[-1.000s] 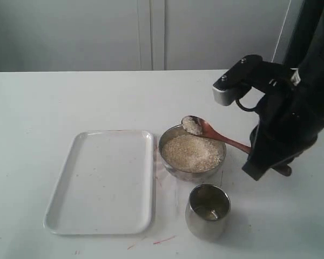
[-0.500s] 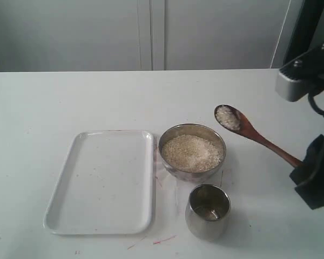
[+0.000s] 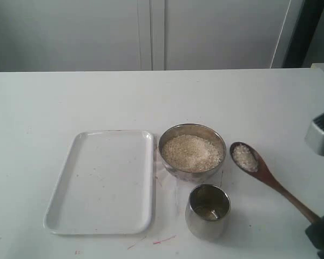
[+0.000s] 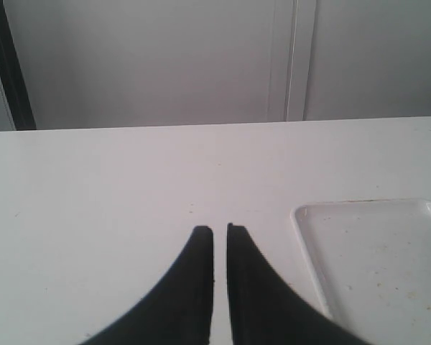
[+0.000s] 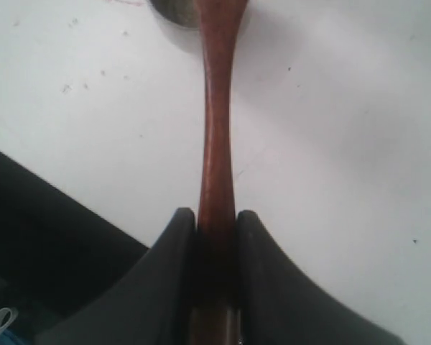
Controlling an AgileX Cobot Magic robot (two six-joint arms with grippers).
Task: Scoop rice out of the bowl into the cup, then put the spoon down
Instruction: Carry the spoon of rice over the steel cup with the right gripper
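The steel bowl point(image 3: 190, 175) holds a heap of rice point(image 3: 191, 152) at the table's middle. In front of it stands the steel cup point(image 3: 205, 226), with only a little showing at its bottom. The wooden spoon point(image 3: 281, 186) hangs to the right of the bowl, carrying a small heap of rice point(image 3: 244, 157) level in its head. My right gripper point(image 3: 318, 224) point(image 5: 217, 214) is shut on the end of the spoon's handle point(image 5: 215, 129), at the lower right edge. My left gripper point(image 4: 220, 228) is slightly open with nothing in it, over bare table.
A white rectangular tray point(image 3: 100, 181) point(image 4: 366, 251) lies left of the bowl, its corner close to my left gripper. A grey part of the right arm point(image 3: 321, 137) juts in at the right edge. Red marks point(image 3: 163, 239) streak the table's front.
The loaded spoon has moved from above the bowl's far rim out to the right, then toward the front. The right arm has drawn back to the lower right edge.
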